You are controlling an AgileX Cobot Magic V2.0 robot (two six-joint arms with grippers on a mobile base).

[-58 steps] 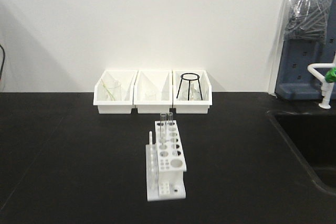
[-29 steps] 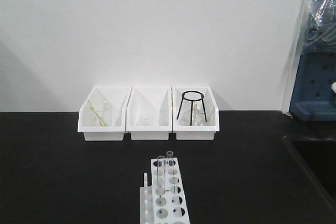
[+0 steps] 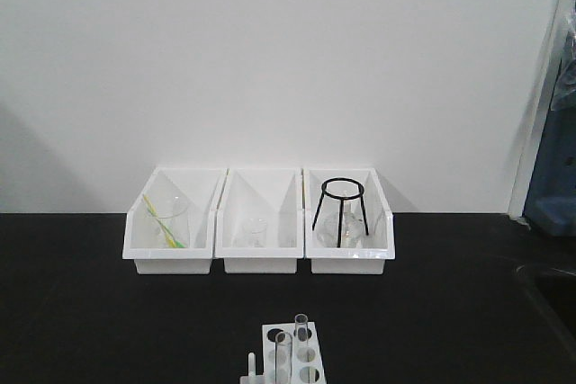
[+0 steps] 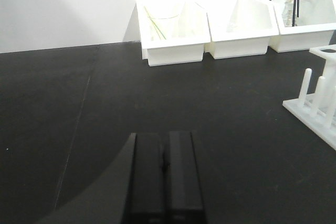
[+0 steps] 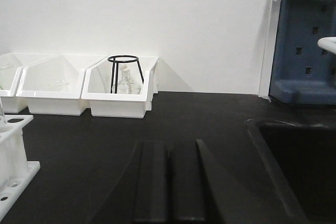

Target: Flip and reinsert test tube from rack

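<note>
My left gripper [image 4: 164, 136] points to twelve o'clock, jaws pressed together; my right gripper [image 5: 168, 144] matches, jaws together too.

place: lab | black bench [image 3: 90, 312] | test-tube rack [image 3: 292, 368] | white glassware bins [image 3: 261, 264] | wire tripod [image 3: 342, 209] | sink [image 5: 257, 129]

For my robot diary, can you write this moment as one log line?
left end effector: shut, empty | right end effector: shut, empty | rack: two tubes upright | step: no tube grasped
</note>
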